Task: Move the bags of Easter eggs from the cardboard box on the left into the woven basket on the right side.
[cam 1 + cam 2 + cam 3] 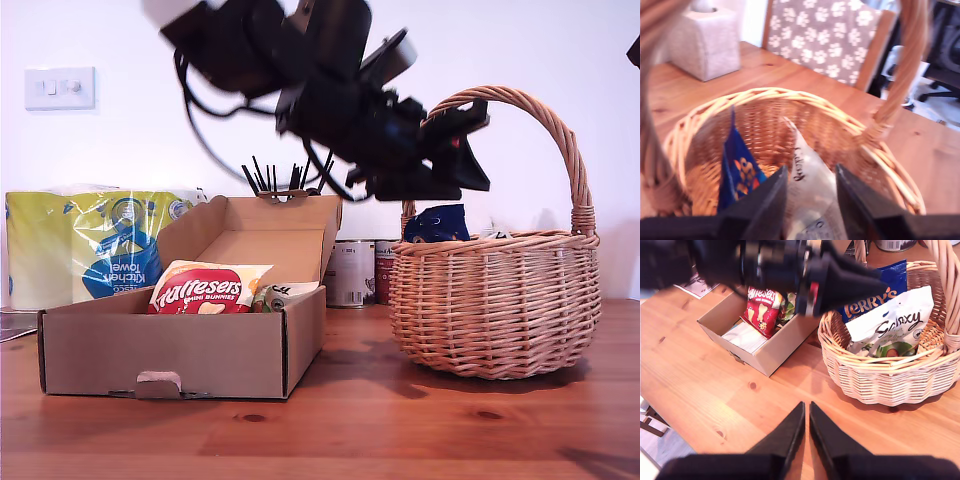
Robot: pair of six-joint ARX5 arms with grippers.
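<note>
The woven basket (pixel 500 300) stands on the exterior view's right. A dark blue bag (pixel 437 223) pokes above its rim. My first gripper (pixel 478 150) hangs open just above the basket, under the handle. Its wrist view looks down between spread fingers (pixel 811 172) at the blue bag (pixel 740 172) and a white bag (pixel 810 192) lying inside. The cardboard box (pixel 160 345) on the exterior view's left holds a red-and-cream bag (pixel 205 288) and a green-printed one (pixel 275 295). My second gripper (pixel 806 407) is shut and empty, high over bare table beside the basket (pixel 890 380).
A yellow-green kitchen towel pack (pixel 90 245) stands behind the box, and tins (pixel 352 272) sit behind the basket. A tissue box (pixel 705 42) and a paw-print chair back (pixel 825 35) lie beyond the basket. The box's lid flap (pixel 285 230) stands up.
</note>
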